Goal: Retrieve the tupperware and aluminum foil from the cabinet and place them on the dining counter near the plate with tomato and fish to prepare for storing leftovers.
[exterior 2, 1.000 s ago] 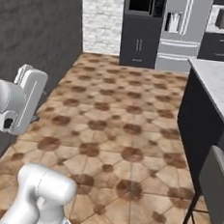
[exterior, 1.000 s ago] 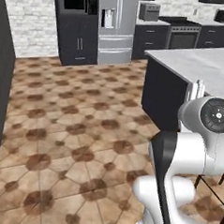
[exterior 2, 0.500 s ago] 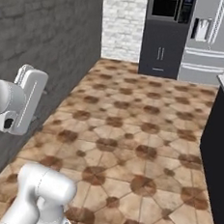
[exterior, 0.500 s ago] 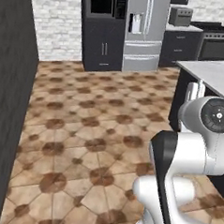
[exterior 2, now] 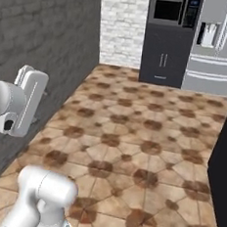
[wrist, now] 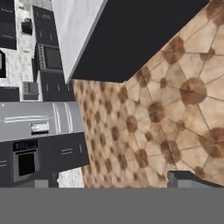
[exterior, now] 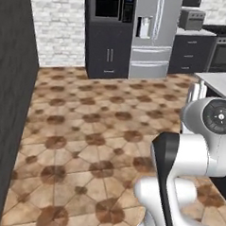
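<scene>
a: where's the pincer (wrist: 111, 186) and how does it stand?
b: in the hand view its jaws are spread wide with nothing between them; one dark fingertip (wrist: 186, 178) shows at the bottom right, over the tiled floor (wrist: 175, 113)
a: any of the task's things in sight?
b: only the dining counter (wrist: 76, 30). in the hand view its white marble top runs along the upper left, with the dark side panel below its edge. in the left base view a corner of the same worktop (exterior: 221, 82) pokes in at the right edge, just behind the arm's white wrist
a: what lies ahead of the base?
b: brown patterned floor tiles out to the far wall, where a black oven tower with a microwave (exterior: 108, 7) stands beside a steel fridge (exterior: 153, 34). white brick wall (exterior: 56, 24) to the left of those
a: and on the left side?
b: a dark grey wall (exterior 2: 39, 39) runs along the floor's left edge; in the right base view the arm's white link (exterior 2: 25, 102) hangs in front of it
</scene>
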Motion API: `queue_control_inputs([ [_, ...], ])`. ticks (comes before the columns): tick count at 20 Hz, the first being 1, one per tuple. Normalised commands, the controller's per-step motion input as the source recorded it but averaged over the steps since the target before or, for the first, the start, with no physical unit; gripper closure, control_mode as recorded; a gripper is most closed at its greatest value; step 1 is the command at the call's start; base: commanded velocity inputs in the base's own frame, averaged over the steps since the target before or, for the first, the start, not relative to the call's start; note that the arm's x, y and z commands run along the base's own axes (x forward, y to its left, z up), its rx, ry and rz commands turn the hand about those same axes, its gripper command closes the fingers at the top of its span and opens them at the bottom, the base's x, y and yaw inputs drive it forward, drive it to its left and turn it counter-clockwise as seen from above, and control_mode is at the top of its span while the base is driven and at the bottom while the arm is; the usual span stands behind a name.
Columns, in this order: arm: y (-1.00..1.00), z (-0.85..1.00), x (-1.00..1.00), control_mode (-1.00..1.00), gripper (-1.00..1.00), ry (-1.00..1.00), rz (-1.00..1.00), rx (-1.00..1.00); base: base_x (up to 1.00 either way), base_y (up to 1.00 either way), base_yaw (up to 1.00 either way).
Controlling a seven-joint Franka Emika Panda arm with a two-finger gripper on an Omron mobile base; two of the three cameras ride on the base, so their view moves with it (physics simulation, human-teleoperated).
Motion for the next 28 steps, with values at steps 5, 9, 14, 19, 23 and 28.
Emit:
queue_control_inputs([
  [5, 0.00, 0.00, 0.00, 1.00, -1.00, 0.00, 0.00, 0.00, 1.00, -0.03, -0.12],
  [9, 0.00, 0.00, 0.00, 1.00, -1.00, 0.00, 0.00, 0.00, 1.00, -0.01, -0.22],
  [14, 0.00, 0.00, 0.00, 1.00, -1.00, 0.00, 0.00, 0.00, 1.00, 0.00, -0.27],
  [19, 0.00, 0.00, 0.00, 1.00, -1.00, 0.00, 0.00, 0.00, 1.00, 0.00, -0.22],
  [23, 0.00, 0.00, 0.00, 1.00, -1.00, 0.00, 0.00, 0.00, 1.00, 0.00, -0.28],
  [28, 0.00, 0.00, 0.00, 1.00, -1.00, 0.00, 0.00, 0.00, 1.00, 0.00, -0.32],
])
